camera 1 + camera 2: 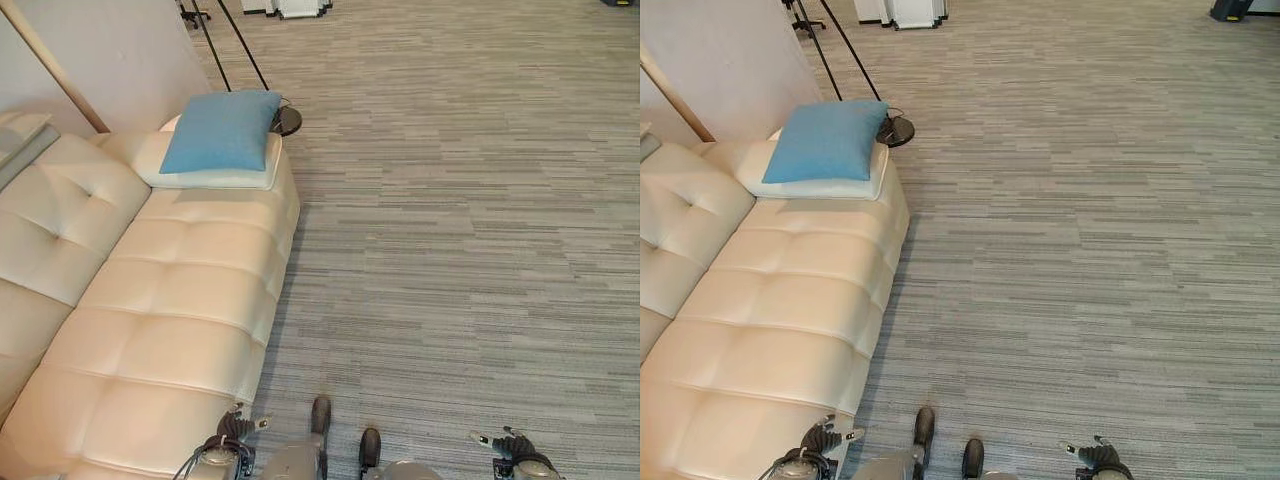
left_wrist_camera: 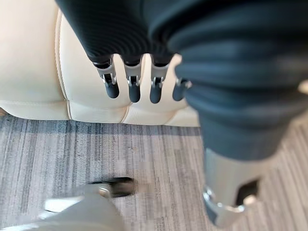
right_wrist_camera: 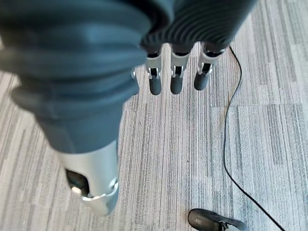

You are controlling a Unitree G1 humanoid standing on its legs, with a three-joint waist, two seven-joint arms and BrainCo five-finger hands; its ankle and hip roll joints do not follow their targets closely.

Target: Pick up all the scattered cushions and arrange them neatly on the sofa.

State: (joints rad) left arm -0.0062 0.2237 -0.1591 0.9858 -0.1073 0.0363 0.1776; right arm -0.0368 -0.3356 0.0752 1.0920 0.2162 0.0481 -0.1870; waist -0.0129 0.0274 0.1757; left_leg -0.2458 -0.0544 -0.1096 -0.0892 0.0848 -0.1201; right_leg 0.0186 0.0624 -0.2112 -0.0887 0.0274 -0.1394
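Left eye view: a blue cushion (image 1: 222,130) lies on a white cushion (image 1: 205,172) at the sofa (image 1: 170,300) far end. Left robot hand (image 2: 134,82) and right robot hand (image 3: 175,77) hang relaxed, holding nothing.

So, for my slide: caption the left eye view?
Blue cushion stacked on white cushion at the cream sofa's far end.

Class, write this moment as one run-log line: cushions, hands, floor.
cushions: blue cushion atop white cushion, at sofa far end | left hand: open, empty | right hand: open, empty | floor: no cushions seen
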